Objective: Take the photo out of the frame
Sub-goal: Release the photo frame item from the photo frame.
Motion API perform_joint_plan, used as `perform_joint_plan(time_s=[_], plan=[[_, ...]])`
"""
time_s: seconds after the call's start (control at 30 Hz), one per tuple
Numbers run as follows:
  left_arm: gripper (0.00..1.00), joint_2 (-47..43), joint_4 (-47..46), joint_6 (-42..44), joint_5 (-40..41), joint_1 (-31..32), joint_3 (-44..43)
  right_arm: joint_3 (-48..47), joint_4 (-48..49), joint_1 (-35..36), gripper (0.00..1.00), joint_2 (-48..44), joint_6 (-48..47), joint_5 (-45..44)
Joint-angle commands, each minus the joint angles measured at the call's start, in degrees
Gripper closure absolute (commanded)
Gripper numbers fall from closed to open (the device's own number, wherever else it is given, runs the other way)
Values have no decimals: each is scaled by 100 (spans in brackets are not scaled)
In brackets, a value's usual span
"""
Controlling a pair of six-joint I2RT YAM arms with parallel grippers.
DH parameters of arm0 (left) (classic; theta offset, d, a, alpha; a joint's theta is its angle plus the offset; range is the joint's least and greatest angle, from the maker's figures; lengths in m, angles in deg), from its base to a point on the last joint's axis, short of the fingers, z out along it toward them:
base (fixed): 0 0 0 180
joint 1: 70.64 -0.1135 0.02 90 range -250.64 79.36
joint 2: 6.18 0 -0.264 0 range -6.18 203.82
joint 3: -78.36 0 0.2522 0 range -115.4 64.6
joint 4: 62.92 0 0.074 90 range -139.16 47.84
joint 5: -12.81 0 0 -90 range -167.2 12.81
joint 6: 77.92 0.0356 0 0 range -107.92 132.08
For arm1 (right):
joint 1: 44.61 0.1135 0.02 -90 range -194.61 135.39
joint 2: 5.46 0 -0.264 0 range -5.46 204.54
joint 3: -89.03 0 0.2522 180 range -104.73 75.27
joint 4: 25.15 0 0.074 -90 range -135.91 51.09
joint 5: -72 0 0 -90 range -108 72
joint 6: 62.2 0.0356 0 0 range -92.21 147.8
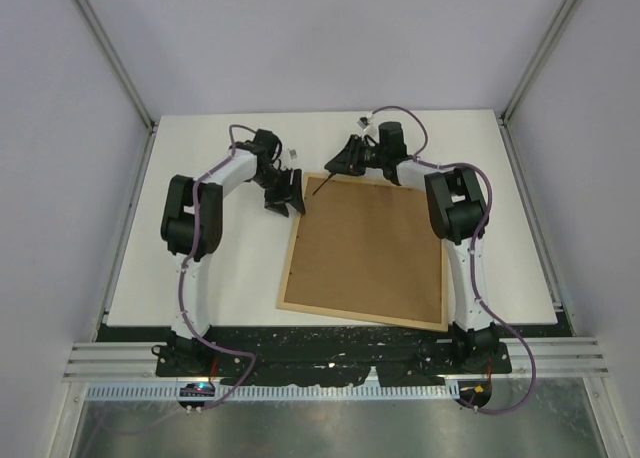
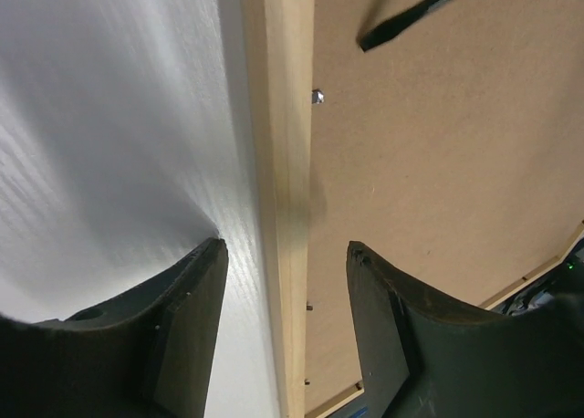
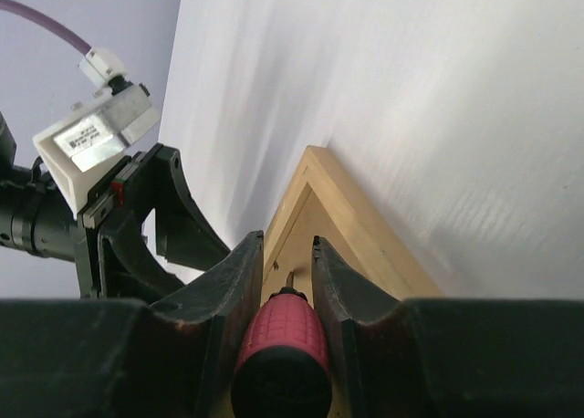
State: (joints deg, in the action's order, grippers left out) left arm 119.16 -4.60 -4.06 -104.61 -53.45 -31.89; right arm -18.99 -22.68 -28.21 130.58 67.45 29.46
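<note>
Left pincer (image 2: pixel 285 246) has its fingers apart and holds nothing. One finger is over the white desk (image 1: pixel 140 268) and the other over the brown backing board (image 1: pixel 370 248), so the frame's left wood strip runs between them. Right pincer (image 3: pixel 285 245) is clamped on the red handle of a screwdriver (image 3: pixel 281 345).

Nearest the arm bases, the frame (image 1: pixel 290 258) lies flat and back-up on the desk, turned a little askew. Its near strip is close to the desk's near edge, and its near-right corner is just beside the right arm's base. Bare desk is widest to the left of the frame, with a narrower band to the right.

The backing board fills the frame from strip to strip. The photo cannot be seen, as only the board side faces up. Several small metal tabs stick out from the left strip over the board.

Farther out, both pincers are at the frame's far-left corner, near each other, and the screwdriver's dark shaft slants down toward that corner. More bare desk lies beyond the far strip, up to the pale walls.

Counted: two pincers, one frame, one board, one screwdriver.
</note>
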Motion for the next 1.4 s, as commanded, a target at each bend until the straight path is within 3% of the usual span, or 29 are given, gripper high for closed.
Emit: perform_joint_plan(time_s=[0.0, 0.2, 0.43, 0.7, 1.37], plan=[[41, 122, 264, -64, 166, 179, -142, -488, 83, -14, 92, 79, 16, 184], [48, 114, 317, -73, 307, 267, -90, -611, -94, -14, 92, 238, -108, 228], [60, 61, 282, -100, 334, 320, 25, -146, 512, 21, 92, 185, 165, 685], [71, 61, 326, -170, 474, 460, 7, -146, 548, 91, 92, 255, 227, 677], [84, 8, 440, -196, 791, 663, 42, -602, 328, 83, 92, 510, 200, 615]])
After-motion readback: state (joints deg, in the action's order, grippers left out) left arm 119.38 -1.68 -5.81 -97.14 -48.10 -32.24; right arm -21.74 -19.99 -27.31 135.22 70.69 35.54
